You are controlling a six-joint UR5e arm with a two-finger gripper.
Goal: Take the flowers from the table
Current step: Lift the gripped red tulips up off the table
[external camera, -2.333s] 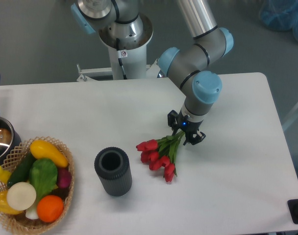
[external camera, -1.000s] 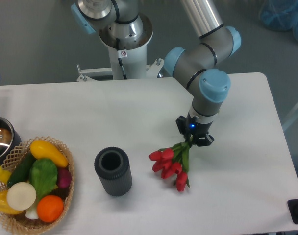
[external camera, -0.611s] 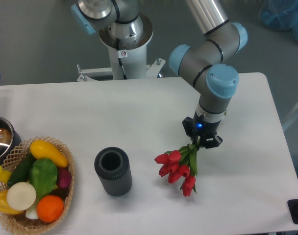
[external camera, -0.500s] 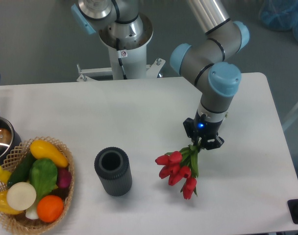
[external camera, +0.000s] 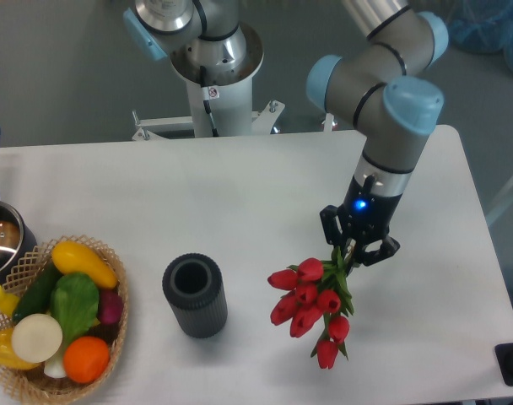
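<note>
Below, the gripper (external camera: 358, 246) has its black jaws pinching the green stems of the flowers (external camera: 311, 304). Glossy red tulip heads hang down-left of the jaws over the smooth white tabletop (external camera: 240, 211). Ribbed dark cylinder (external camera: 195, 295) stands well left.

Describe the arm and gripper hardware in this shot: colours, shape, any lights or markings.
The arm is made of silver-grey cylindrical tubes with rounded grey joint housings and light-blue end caps. The wrist section narrows to a silver-and-black band. The gripper is black and two-fingered, with a small blue light lit on its body. The white base column carries a small label with a red mark and a black cable running down it.
</note>
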